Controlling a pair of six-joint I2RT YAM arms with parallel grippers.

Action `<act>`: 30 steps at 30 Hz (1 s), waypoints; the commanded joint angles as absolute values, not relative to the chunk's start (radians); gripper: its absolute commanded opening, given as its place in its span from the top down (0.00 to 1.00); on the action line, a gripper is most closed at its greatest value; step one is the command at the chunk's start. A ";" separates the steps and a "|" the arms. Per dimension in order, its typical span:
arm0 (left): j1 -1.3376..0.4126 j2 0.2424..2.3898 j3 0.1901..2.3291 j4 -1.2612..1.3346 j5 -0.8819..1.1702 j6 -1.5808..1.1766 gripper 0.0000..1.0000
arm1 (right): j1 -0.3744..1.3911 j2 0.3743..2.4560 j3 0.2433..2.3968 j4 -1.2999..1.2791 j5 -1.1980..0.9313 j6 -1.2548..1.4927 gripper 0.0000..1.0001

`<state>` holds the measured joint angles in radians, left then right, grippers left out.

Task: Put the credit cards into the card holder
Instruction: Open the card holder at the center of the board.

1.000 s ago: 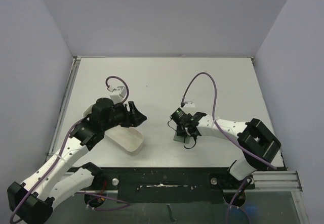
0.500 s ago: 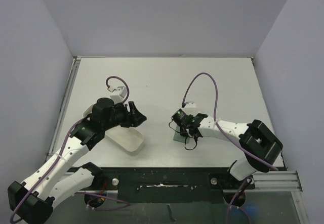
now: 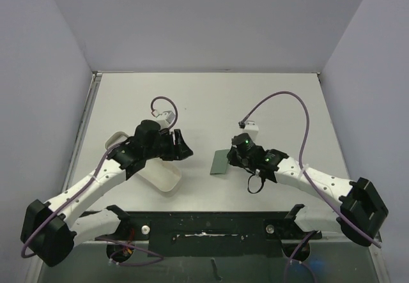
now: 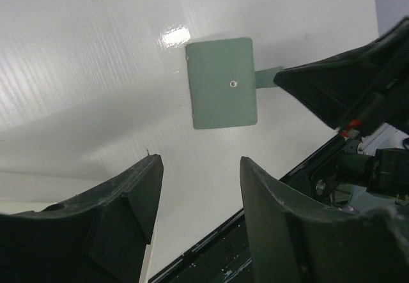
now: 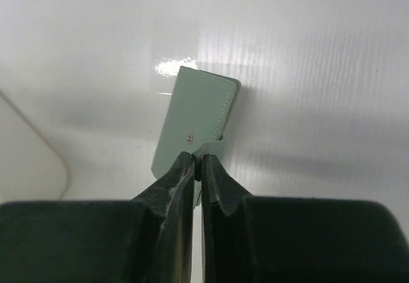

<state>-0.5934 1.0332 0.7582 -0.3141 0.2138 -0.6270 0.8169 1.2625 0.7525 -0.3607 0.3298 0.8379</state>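
Note:
The card holder [image 3: 221, 163] is a sage green folded wallet held up off the table. It shows in the left wrist view [image 4: 222, 82] and the right wrist view [image 5: 197, 118], snap stud up. My right gripper [image 5: 198, 161] is shut on its small snap tab [image 4: 268, 76]. It is at the wallet's right side in the top view [image 3: 235, 160]. My left gripper [image 3: 182, 147] is open and empty, left of the wallet, over the white tray's edge. Its fingers [image 4: 144, 187] frame bare table. No credit cards are in view.
A white oblong tray [image 3: 160, 175] lies at the near left, partly under my left arm; its rim shows in the right wrist view [image 5: 32, 161]. The black base rail [image 3: 204, 222] runs along the table's near edge. Purple cables loop over both wrists.
My right gripper has swung round and risen, and the wallet now hangs with its tab pinched. My left gripper moved right and a little back, towards the wallet.

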 commanded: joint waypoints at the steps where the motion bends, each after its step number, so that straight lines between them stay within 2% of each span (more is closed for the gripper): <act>1: -0.624 1.162 0.845 -0.217 0.243 -0.633 0.49 | 0.766 1.146 0.711 -0.163 0.226 0.847 1.00; 6: -0.657 1.241 0.896 -0.211 0.184 -0.622 0.41 | 0.728 1.102 0.663 -0.049 0.145 0.871 1.00; 11: -0.657 1.301 0.886 -0.146 0.230 -0.644 0.36 | 0.669 1.104 0.618 -0.004 0.057 0.887 1.00; 17: -0.659 1.357 0.878 -0.070 0.230 -0.691 0.38 | 0.631 1.068 0.614 -0.076 0.088 0.873 1.00; 25: -0.669 1.470 0.898 -0.049 0.247 -0.690 0.46 | 0.548 0.999 0.562 -0.226 0.132 0.828 1.00; 30: -0.678 1.516 0.909 -0.033 0.247 -0.683 0.47 | 0.516 0.935 0.523 -0.252 0.141 0.819 1.00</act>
<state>-0.6689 1.4963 0.8627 -0.1127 0.2276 -0.6811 0.5343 0.9859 0.5381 -0.2321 0.1120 0.8425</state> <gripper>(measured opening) 0.538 0.053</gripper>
